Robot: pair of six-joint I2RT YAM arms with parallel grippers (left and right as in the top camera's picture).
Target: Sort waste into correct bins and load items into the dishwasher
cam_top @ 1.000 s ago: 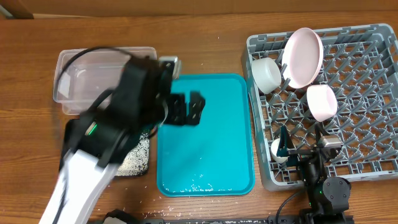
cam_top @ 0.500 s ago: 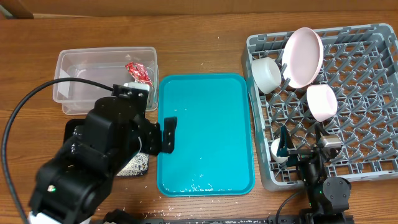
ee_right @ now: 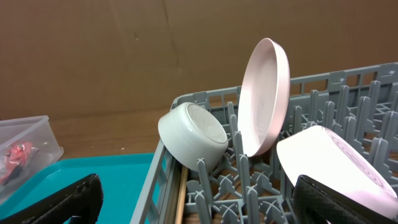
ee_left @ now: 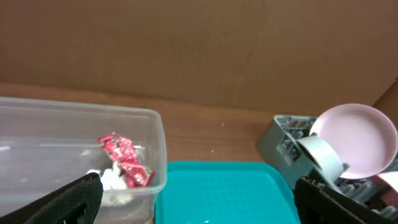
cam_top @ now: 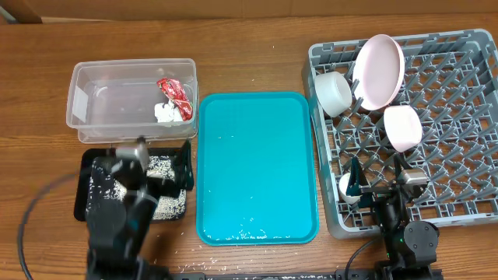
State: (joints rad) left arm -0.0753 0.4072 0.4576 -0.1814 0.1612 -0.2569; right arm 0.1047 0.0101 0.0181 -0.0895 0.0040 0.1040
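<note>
The red wrapper [cam_top: 175, 95] and white tissue [cam_top: 164, 113] lie in the clear tub [cam_top: 93, 74]; both show in the left wrist view, wrapper [ee_left: 127, 163] and tissue [ee_left: 112, 180]. Rice grains [cam_top: 159, 204] lie in the black tray [cam_top: 87, 187]. My left gripper [cam_top: 152, 171] is open and empty above that tray. The pink plate [cam_top: 380, 70], cream bowl [cam_top: 334, 92] and pink bowl [cam_top: 403, 128] stand in the grey rack [cam_top: 467, 47]. A chopstick [ee_right: 182, 199] lies along the rack's left wall. My right gripper [cam_top: 379, 183] is open and empty at the rack's front.
The teal serving tray [cam_top: 257, 167] lies between the bins and the rack, with a few grains [cam_top: 241, 233] along its front edge. Some grains are scattered on the table in front of the black tray.
My left arm has pulled back from over the tub and teal tray to the front left, uncovering the wrapper and tissue in the tub. The right arm has not moved.
</note>
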